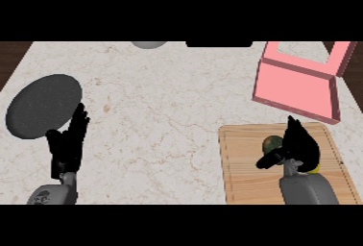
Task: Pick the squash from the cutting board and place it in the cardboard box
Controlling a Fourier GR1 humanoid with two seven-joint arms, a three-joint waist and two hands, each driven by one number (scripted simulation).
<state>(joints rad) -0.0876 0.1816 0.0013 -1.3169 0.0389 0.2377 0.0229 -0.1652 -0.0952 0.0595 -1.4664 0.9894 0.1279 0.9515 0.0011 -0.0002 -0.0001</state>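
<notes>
Squash (272, 143) lies just left of right hand (297, 146), above its thumb; long axis hidden. Fingers (294, 127) straight, not yet closed on it. Left hand (69, 141) well apart, open.

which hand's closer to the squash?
Right. The right hand is over the cutting board, partly covering the squash; the left hand rests far across the counter, beside the dark plate.

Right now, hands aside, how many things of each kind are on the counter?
Plate: 1
Pink box: 1
Cutting board: 1
Squash, partly under the right hand: 1
Lemon, partly under the right wrist: 1
Unclear shapes cut off at far edge: 2, grey and black
Total: 7
</notes>
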